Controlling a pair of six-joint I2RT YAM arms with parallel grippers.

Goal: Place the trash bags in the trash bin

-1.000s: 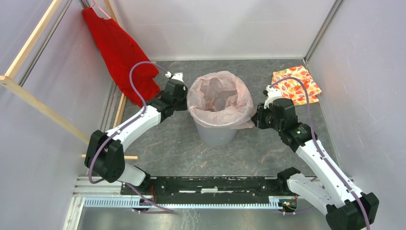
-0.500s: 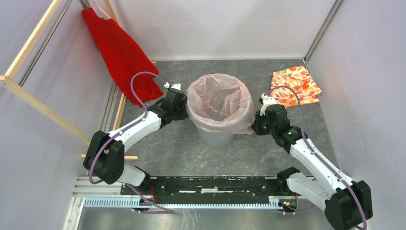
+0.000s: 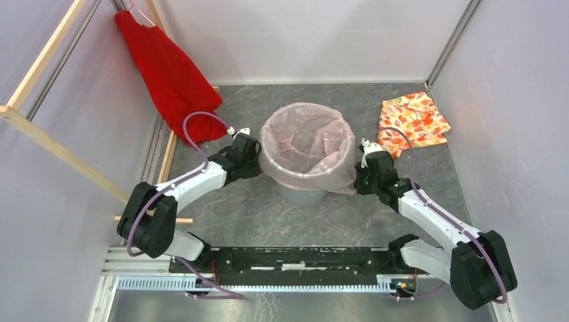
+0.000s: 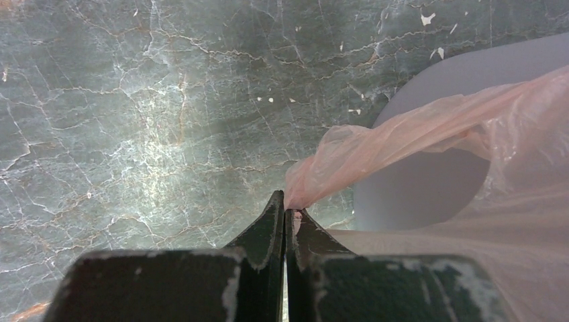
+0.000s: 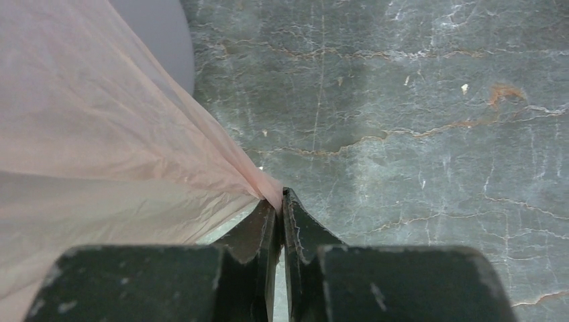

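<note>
Left pincer [image 4: 286, 211] is clamped tight on a gathered fold at the near-left edge of the trash bag [image 3: 308, 144]. The right pincer [image 5: 280, 201] nips the opposite edge in the same way, fingers pressed together on the film. The dark marbled surface [image 3: 255, 215] carries everything. A red garment [image 3: 168, 74] hangs at far left. The trash bin [image 3: 305, 196] stands between the arms, the bag's mouth stretched open over its rim between both pincers. A floral cloth [image 3: 412, 121] lies far right.
</note>
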